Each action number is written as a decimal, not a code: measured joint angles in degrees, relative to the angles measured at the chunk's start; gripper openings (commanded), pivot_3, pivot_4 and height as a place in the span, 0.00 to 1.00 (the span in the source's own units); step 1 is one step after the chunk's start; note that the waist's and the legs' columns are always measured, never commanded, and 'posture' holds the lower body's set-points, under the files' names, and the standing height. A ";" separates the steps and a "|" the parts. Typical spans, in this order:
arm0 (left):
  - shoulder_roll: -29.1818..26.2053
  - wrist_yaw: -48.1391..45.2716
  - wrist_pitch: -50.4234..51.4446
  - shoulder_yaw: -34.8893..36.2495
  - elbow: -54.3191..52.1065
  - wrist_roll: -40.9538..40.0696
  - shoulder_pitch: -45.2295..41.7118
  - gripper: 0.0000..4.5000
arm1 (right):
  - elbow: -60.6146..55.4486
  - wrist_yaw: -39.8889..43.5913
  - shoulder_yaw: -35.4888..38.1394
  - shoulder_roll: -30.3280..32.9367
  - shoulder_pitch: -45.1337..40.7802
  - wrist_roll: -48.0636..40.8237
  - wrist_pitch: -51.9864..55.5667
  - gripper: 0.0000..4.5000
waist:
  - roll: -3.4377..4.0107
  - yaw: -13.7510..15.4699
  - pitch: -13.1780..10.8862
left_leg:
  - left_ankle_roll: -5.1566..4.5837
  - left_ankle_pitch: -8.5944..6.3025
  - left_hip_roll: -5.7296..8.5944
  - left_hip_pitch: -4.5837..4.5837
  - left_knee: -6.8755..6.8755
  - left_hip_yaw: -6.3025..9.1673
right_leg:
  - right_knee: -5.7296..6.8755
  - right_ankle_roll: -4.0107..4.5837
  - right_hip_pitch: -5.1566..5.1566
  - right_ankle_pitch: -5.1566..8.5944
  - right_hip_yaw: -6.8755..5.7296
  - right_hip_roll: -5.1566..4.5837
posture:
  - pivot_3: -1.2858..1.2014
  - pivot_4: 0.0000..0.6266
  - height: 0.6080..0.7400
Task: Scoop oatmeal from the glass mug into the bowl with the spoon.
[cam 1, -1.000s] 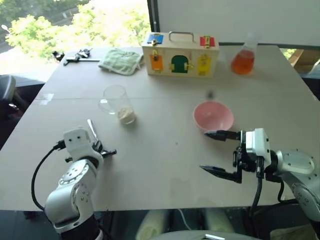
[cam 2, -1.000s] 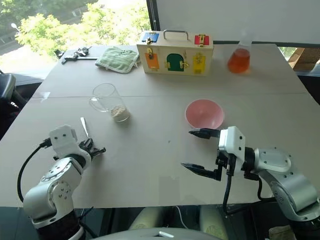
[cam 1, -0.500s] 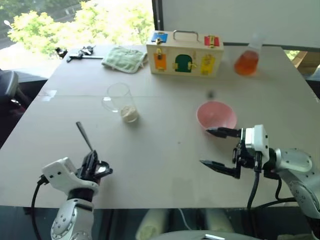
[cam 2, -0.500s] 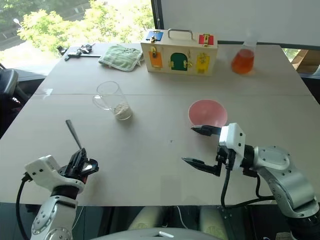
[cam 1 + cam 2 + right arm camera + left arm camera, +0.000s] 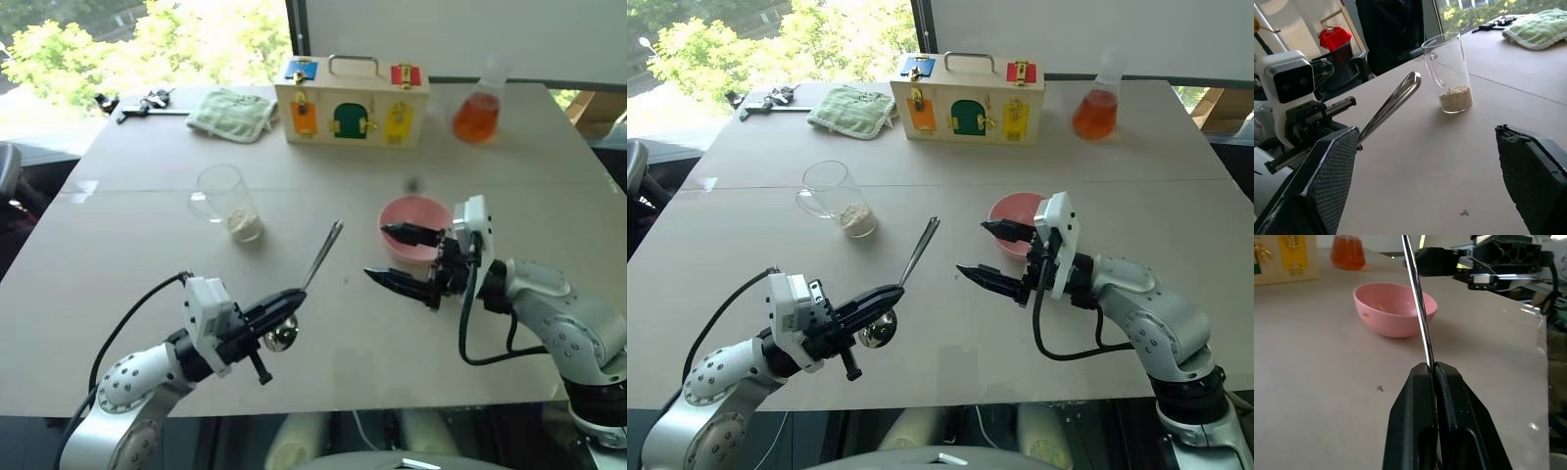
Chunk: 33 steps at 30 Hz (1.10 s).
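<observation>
The glass mug point(image 5: 223, 194) stands at the table's left with the oatmeal point(image 5: 245, 225) in its bottom. The pink bowl point(image 5: 411, 204) sits to the right of the middle. My left gripper point(image 5: 282, 302) is shut on the silver spoon point(image 5: 319, 258), holding it close to its oval bowl. The slim handle sticks out up and to the right, towards my right gripper point(image 5: 377, 253). That gripper is open and level, pointing left just in front of the pink bowl and hiding part of it. In the right wrist view the spoon's handle point(image 5: 1393, 102) ends between the wide fingers point(image 5: 1327, 181), apart from both.
At the back stand a wooden latch box point(image 5: 353, 100), a flask of orange liquid point(image 5: 476, 117), a green cloth point(image 5: 233, 113) and some black tools point(image 5: 147, 102). The table's front edge point(image 5: 372, 399) runs just under both arms.
My left arm has swung right and up, turning the spoon so its handle points at the right gripper. My right gripper has moved left across the bowl's front and stayed open.
</observation>
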State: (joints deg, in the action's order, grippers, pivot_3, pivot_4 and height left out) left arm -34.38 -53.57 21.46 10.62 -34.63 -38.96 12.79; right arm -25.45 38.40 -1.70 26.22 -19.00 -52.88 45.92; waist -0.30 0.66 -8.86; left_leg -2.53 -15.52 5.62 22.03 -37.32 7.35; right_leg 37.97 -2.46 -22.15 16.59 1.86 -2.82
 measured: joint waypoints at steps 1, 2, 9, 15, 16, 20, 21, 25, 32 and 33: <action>-0.37 -0.87 0.71 -0.04 0.62 -1.19 -1.33 0.00 | 0.56 -0.52 0.13 -0.53 -0.37 -1.56 1.27 1.00 | 0.01 0.00 0.00 | 0.00 0.00 0.00 -0.01 0.00 0.01 | 0.00 0.00 0.00 0.00 0.00 0.00 | 0.52 0.24 1.00; -0.91 -1.96 1.83 -0.16 1.62 -3.04 -3.11 0.00 | 1.29 -1.24 0.24 -1.28 -0.85 -3.53 2.88 1.00 | 0.01 0.00 0.00 | 0.00 0.00 0.00 0.02 0.00 0.02 | -0.01 0.00 0.00 0.00 -0.01 0.00 | 0.52 0.24 1.00; -5.44 -9.27 9.20 -2.68 8.91 -9.64 -12.29 0.00 | 2.16 -0.93 0.21 -0.84 -3.48 -7.91 7.96 1.00 | 0.04 -0.06 -0.02 | -0.01 0.00 0.01 0.00 -0.01 0.02 | 0.04 -0.01 -0.01 0.00 -0.01 0.00 | 0.52 0.24 1.00; -7.64 -16.49 10.28 -7.25 14.47 -8.41 -17.64 0.00 | 2.40 3.03 -2.00 0.77 -5.64 -7.80 9.29 1.00 | 0.07 -0.41 -0.04 | -0.01 0.00 0.01 0.02 -0.01 0.01 | 0.03 -0.01 -0.02 -0.01 0.00 0.00 | 0.52 0.24 1.00; -8.31 -17.73 10.31 -8.23 15.58 -7.91 -18.71 0.00 | 2.62 4.00 -2.49 1.24 -6.11 -7.68 9.41 1.00 | 0.07 -0.54 -0.04 | -0.01 0.00 0.01 0.03 -0.01 0.02 | 0.03 -0.01 -0.04 -0.01 -0.01 0.00 | 0.52 0.24 1.00; -8.92 -21.19 10.36 -10.12 18.18 -6.15 -22.66 0.00 | 4.02 7.76 -3.69 3.81 -8.33 -5.68 9.49 1.00 | 0.07 -0.70 -0.05 | -0.01 0.00 0.02 0.05 -0.03 0.02 | 0.03 -0.01 -0.04 -0.01 0.00 -0.02 | 0.52 0.24 1.00; -9.00 -21.80 10.37 -10.77 18.54 -5.94 -23.47 0.00 | 4.11 9.07 -4.61 4.68 -8.87 -4.66 9.37 1.00 | 0.08 -0.77 -0.05 | -0.01 0.00 0.02 0.06 -0.03 0.02 | 0.02 -0.01 -0.06 -0.01 -0.01 -0.02 | 0.52 0.24 1.00; -8.81 -23.02 10.45 -11.77 20.08 -4.95 -26.17 0.00 | 5.15 12.51 -6.68 5.45 -9.93 -1.69 8.62 1.00 | 0.07 -1.26 -0.05 | 0.00 0.01 0.01 0.20 -0.03 0.05 | 0.06 -0.01 -0.22 -0.01 -0.03 -0.01 | 0.52 0.24 1.00; -8.42 -23.48 10.60 -13.00 20.15 -3.97 -26.82 0.00 | 6.26 13.76 -6.99 3.84 -10.60 0.51 7.64 1.00 | 0.07 -1.50 -0.05 | 0.03 0.04 0.01 0.64 -0.15 0.06 | 0.16 -0.02 -0.61 -0.02 -0.04 -0.01 | 0.52 0.24 1.00; -8.42 -23.48 10.61 -13.01 20.15 -3.96 -26.83 0.00 | 6.26 13.78 -6.98 3.74 -10.73 0.55 7.64 1.00 | 0.07 -1.49 -0.05 | 0.03 0.04 0.01 0.64 -0.15 0.06 | 0.16 -0.02 -0.61 -0.02 -0.04 -0.01 | 0.52 0.24 1.00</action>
State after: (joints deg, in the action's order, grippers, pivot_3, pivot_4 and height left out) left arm -42.80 -77.05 32.07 -2.38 -14.48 -42.91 -14.04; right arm -19.18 52.18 -8.68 29.97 -29.73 -52.32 53.56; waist -0.23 -0.83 -8.91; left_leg -2.50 -15.48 5.63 22.68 -37.47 7.41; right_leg 38.13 -2.47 -22.76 16.57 1.81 -2.83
